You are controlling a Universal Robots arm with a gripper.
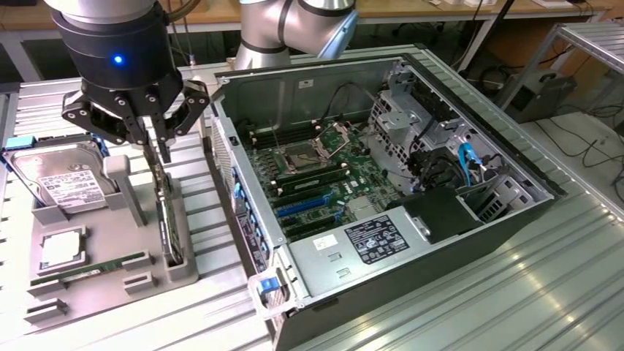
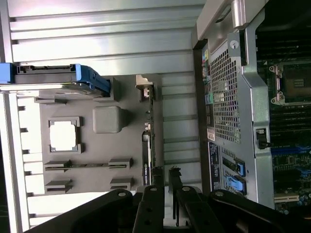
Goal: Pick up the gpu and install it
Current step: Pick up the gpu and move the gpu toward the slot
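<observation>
The gripper (image 1: 159, 157) hangs in the upper left of the exterior view, directly over the gpu (image 1: 172, 223). Its fingers point down with only a narrow gap between them and hold nothing. In the wrist view the gripper (image 2: 166, 171) shows the same slim gap, with the gpu (image 2: 147, 145) seen edge-on just beside it.

The gpu stands on its long edge in a slot of the grey tray (image 1: 185, 276), at the exterior view's left of the open computer case (image 1: 326, 257).

The main risk, as I judge it, is the narrow gap. If the fingers come down offset, one tip lands on the card's top edge instead of straddling it, which could tilt the card in its slot or scrape its parts. A thin, smooth card could also slip or swing in a shallow grip.

The card is flat, black and rigid. The tray is matt grey plastic with blocky ribs. The hard drive (image 1: 69, 186) has a shiny metal face, and the case is bare sheet steel around a green board (image 1: 312, 183).
</observation>
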